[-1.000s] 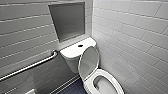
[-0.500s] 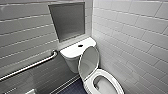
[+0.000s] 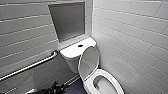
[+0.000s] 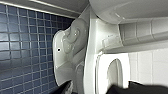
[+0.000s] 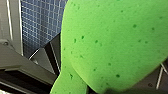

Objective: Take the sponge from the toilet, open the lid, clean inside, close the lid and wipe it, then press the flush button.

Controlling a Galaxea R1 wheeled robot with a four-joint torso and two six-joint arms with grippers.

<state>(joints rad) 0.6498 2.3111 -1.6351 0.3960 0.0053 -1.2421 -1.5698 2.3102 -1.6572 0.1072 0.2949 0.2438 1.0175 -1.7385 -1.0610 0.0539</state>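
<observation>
The white toilet stands in the corner. Its lid is raised and leans back against the tank, and the seat lies down around the open bowl. A dark round flush button sits on the tank cover. The bright green sponge shows very close in the right wrist view, pinched at one edge where my right gripper is shut on it. My left gripper is open beside the toilet, well above the floor, with nothing between its dark fingertips.
A metal grab bar slants along the left tiled wall. A grey recessed panel is set in the wall above the tank. The floor is small dark blue tiles. The right wall runs close beside the bowl.
</observation>
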